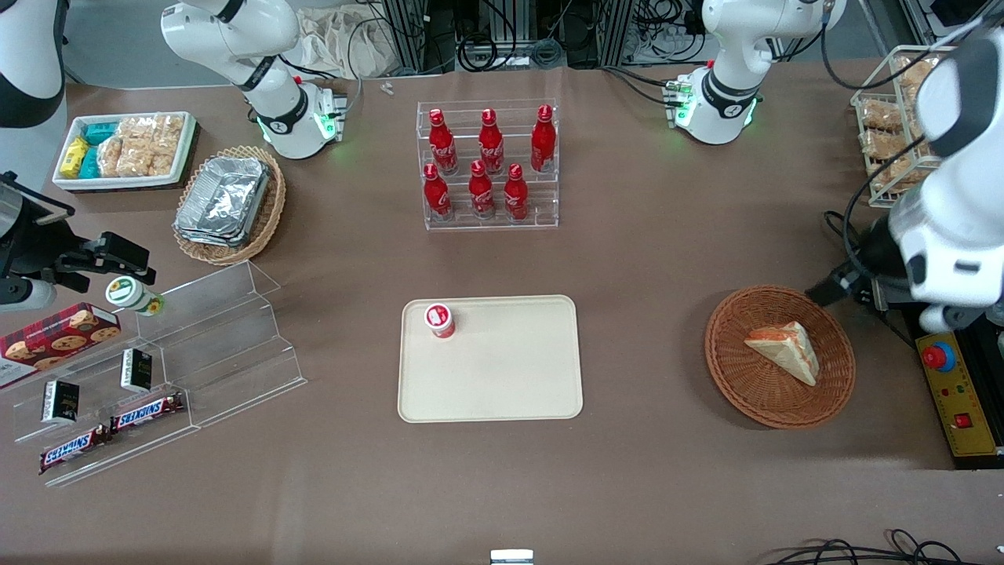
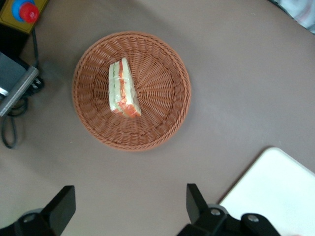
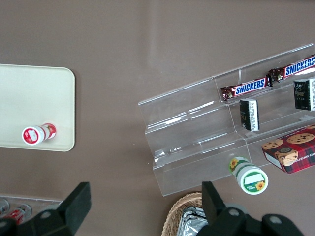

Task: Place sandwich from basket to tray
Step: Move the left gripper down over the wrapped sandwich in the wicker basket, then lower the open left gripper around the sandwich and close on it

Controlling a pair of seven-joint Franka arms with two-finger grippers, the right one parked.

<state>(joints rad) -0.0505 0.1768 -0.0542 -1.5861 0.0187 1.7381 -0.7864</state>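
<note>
The sandwich [image 1: 784, 351] [image 2: 123, 88], a pale wedge with red-orange and green filling along its edge, lies in the round reddish-brown basket [image 1: 737, 384] [image 2: 162, 98]. My left gripper [image 2: 129, 201] hangs open well above the table, clear of the basket's rim and apart from the sandwich, with nothing between its fingers. The cream tray [image 1: 510, 377] [image 2: 278, 189] lies flat toward the parked arm's end from the basket. A small red-capped cup [image 1: 440, 320] stands in one of the tray's corners.
A yellow box with a red stop button [image 1: 958, 396] [image 2: 22, 12] sits beside the basket at the table's edge. A clear rack of red bottles [image 1: 490, 169] stands farther from the front camera than the tray. A clear stepped shelf [image 1: 220, 345] with snacks lies toward the parked arm's end.
</note>
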